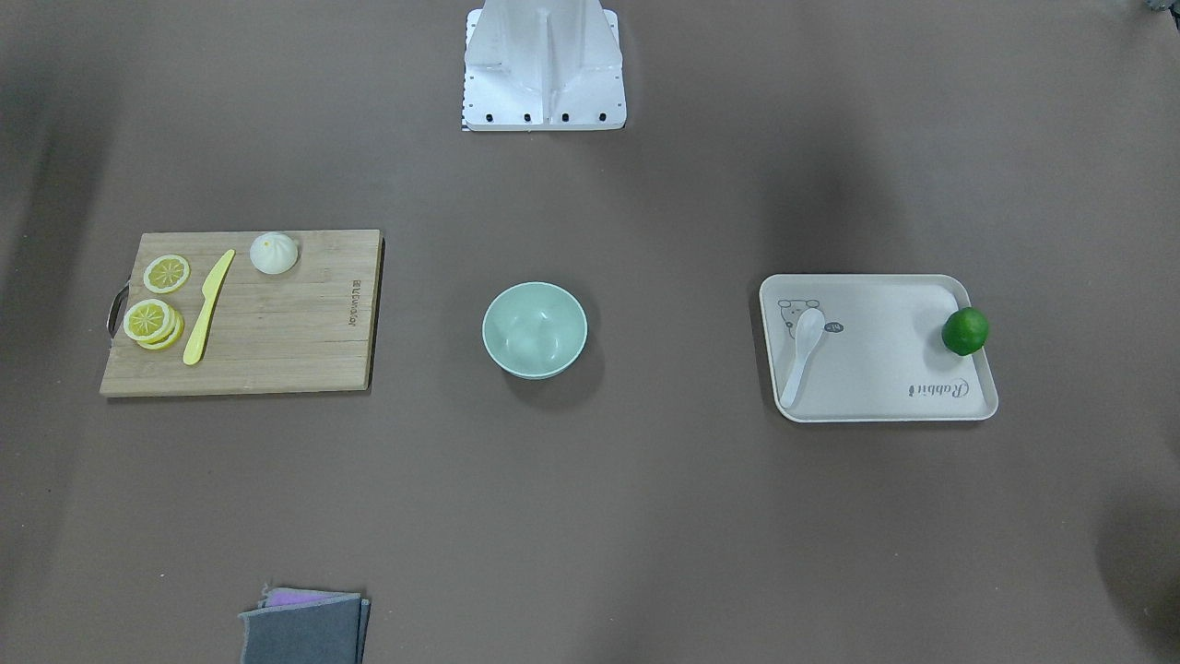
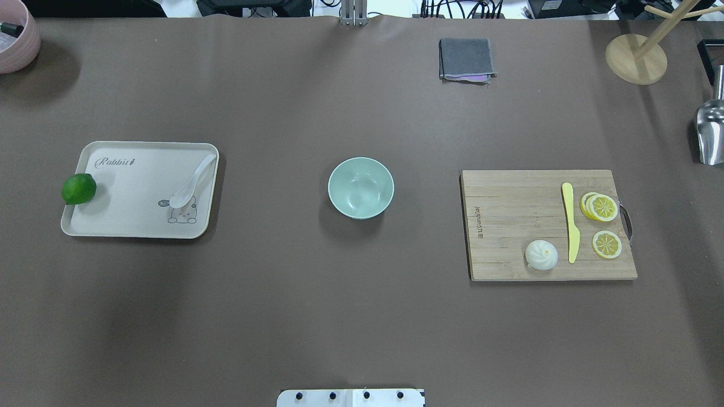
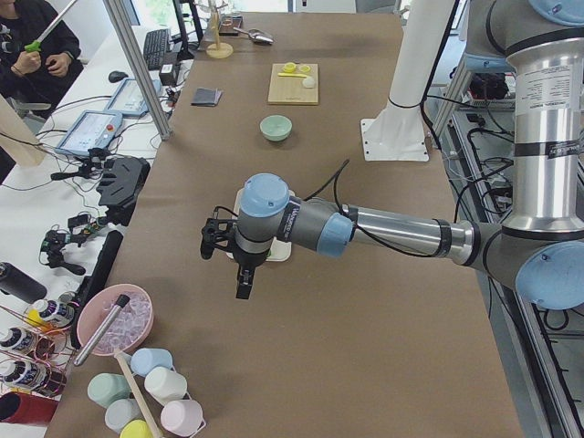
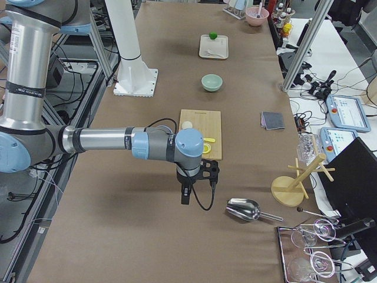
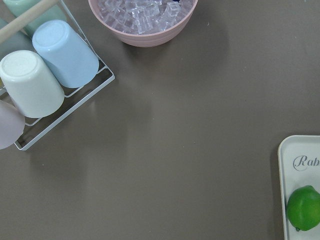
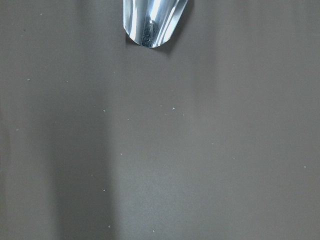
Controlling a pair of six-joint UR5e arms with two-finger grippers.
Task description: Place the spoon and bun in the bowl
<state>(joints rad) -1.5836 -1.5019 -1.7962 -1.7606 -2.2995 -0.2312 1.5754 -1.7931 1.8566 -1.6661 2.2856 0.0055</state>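
Left pincer: I see it only in the exterior left view, hanging above bare desk. I cannot tell how far open it is. It touches nothing that I can make out.
Left wrist view: the lime and a corner of the tray sit at the lower right of the frame, so the tray lies that way from this pincer.
Spoon: it lies on the tray at the left of the overhead view, along the tray's right-hand side. Its long axis runs diagonally, with the scoop at the lower left by the printed bear and the handle toward the upper right. The lime is well apart from it, at the tray's other end.
Nearer arm for the spoon: the left, by my judgement.
Right pincer: it shows only in the exterior right view, over the desk beyond the cutting board. I cannot tell its opening there either. Its wrist view gives only bare desk and a metal scoop at the top of the frame.
Bun: it sits on the cutting board at the right of the overhead view, near the board's lower edge, just beside the yellow knife.
Nearer arm for the bun: the right.
Bowl: it stands in the centre, between tray and board, and is empty. Neither item is in it yet.
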